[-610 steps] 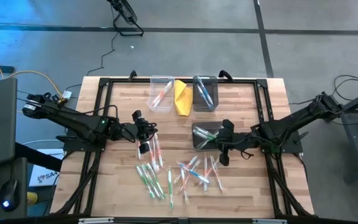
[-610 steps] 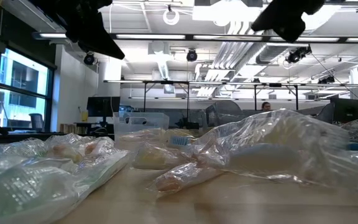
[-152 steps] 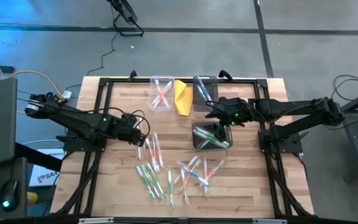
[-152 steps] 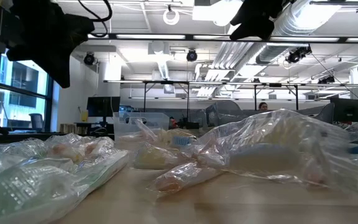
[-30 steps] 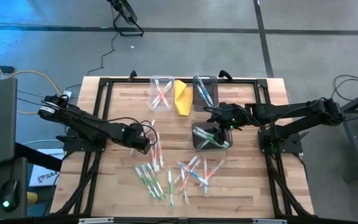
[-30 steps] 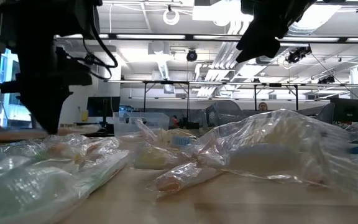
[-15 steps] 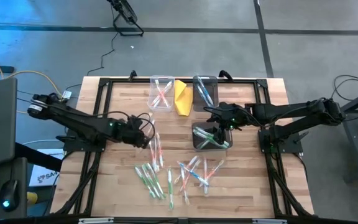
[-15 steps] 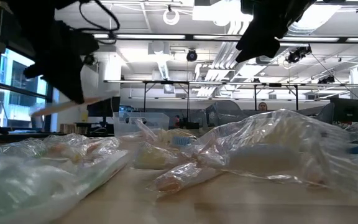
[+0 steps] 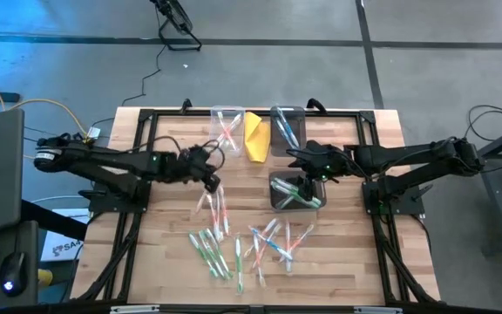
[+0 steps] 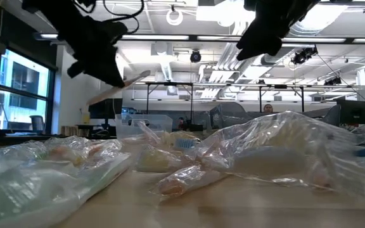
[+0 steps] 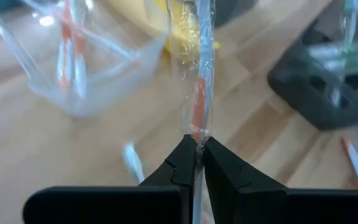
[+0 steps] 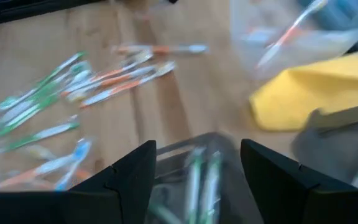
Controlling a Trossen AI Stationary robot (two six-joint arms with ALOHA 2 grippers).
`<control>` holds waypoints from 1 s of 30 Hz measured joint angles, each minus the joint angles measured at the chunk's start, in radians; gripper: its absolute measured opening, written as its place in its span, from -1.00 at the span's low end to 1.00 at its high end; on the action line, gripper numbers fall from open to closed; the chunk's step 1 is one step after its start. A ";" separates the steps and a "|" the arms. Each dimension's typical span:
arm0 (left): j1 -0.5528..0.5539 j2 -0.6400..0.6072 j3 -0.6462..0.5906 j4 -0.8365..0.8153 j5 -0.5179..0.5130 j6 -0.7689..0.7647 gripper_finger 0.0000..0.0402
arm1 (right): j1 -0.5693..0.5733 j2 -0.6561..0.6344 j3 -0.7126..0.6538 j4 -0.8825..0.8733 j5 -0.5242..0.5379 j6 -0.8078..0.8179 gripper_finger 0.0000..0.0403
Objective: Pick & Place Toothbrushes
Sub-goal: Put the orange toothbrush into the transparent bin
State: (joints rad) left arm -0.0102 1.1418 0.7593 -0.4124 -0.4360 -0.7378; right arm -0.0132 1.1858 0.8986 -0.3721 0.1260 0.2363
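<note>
The left arm reaches from the table's left edge toward its middle, and the left gripper [image 9: 209, 180] hangs above the wood, just in front of the clear bin [image 9: 226, 131]. Its fingers [image 11: 182, 169] are clenched on 1 wrapped toothbrush [image 11: 198, 93] with an orange section; in the left wrist view the wrapper stands out forward from between the closed jaws, and in the low view the same piece [image 10: 119, 86] sticks out at a tilt, well clear of the tabletop. The right arm reaches in from the right edge, and the right gripper [image 9: 301, 167] hovers released, jaws spread, holding nothing, above the far rim of the near dark bin [image 9: 274, 195]. There are 3 bins in view. The clear bin at the far edge holds several toothbrushes with orange parts. The far dark bin [image 9: 287, 131], also at the far edge, holds blue-marked ones. The near dark bin, nearer the table's centre, holds green-marked ones. A yellow folded object [image 9: 255, 135] lies between the clear bin and the far dark bin. The remaining loose toothbrushes [image 9: 251, 244] are scattered on the wood toward the near edge, with green ones grouped on the left of the scatter and mixed orange, blue and green ones on its right.
</note>
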 joint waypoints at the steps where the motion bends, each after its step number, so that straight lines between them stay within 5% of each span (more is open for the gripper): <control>1: 0.027 0.000 0.000 0.012 0.015 0.028 -0.92 | 0.000 0.000 0.000 0.007 0.021 -0.004 0.12; 10: 0.193 0.000 0.000 0.126 0.098 0.210 -0.92 | 0.000 0.000 0.000 -0.012 0.170 0.023 0.09; 21: 0.263 0.000 0.000 0.146 0.117 0.266 -0.92 | 0.000 0.000 0.000 -0.089 0.168 0.021 -0.89; 30: 0.366 0.002 0.000 0.276 0.122 0.370 -0.92 | 0.000 0.000 0.000 -0.080 0.269 -0.001 -0.98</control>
State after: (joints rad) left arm 0.3554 1.1440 0.7593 -0.1366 -0.3138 -0.3679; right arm -0.0132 1.1858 0.8986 -0.4516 0.3950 0.2355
